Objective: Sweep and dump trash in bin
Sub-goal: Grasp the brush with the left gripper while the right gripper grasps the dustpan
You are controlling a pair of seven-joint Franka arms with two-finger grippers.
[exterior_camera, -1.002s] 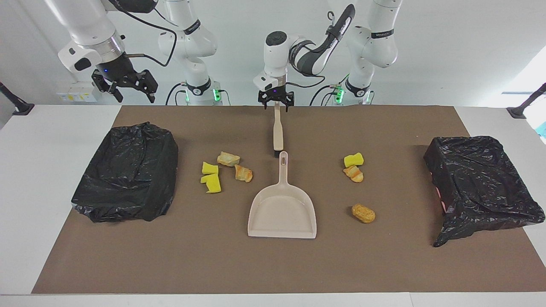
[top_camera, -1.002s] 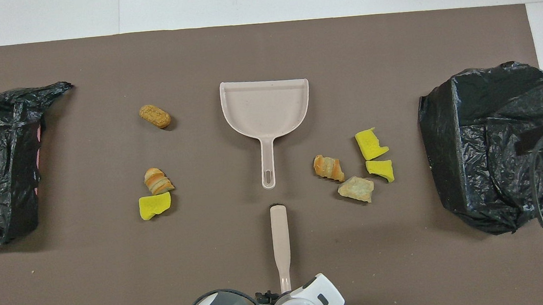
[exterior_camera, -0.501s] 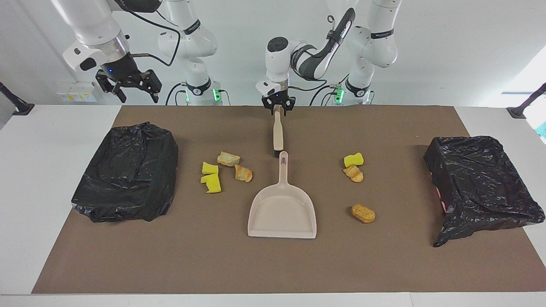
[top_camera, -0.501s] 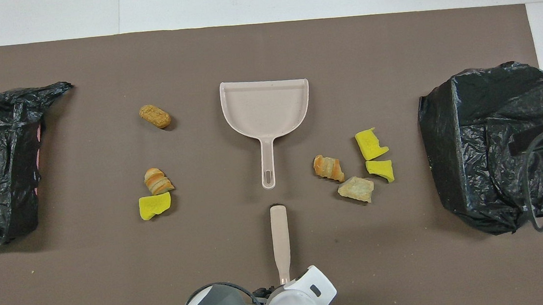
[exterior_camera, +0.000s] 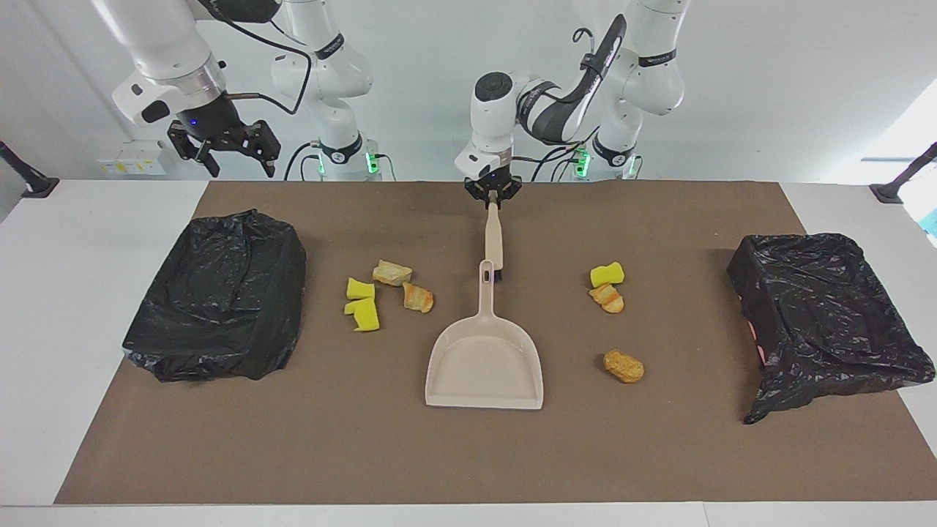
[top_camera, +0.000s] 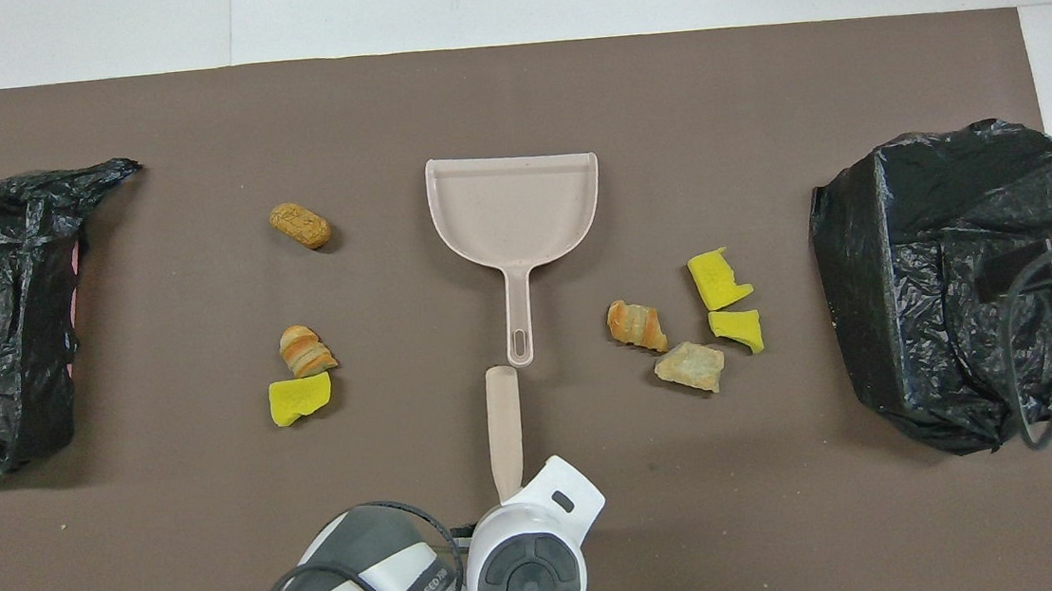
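Close to the robots, the left gripper (exterior_camera: pixel 493 196) is clamped on the handle of the beige brush (exterior_camera: pixel 495 241), lifted over the mat just by the dustpan (exterior_camera: pixel 484 366) handle's tip, while the right gripper (exterior_camera: pixel 225 146) waits with fingers apart above the bagged bin (exterior_camera: pixel 219 293) at its end. Farther out lies the trash (exterior_camera: pixel 388 289): crumbly yellow sponge chunks and tan, orange-brown bread-like lumps, four beside the dustpan toward the right arm's end, three toward the other bin (exterior_camera: pixel 827 322).

White table (exterior_camera: pixel 88 307), brown mat (exterior_camera: pixel 468 454) covering middle; pale wall (exterior_camera: pixel 761 88); daylight at window (exterior_camera: pixel 904 124).
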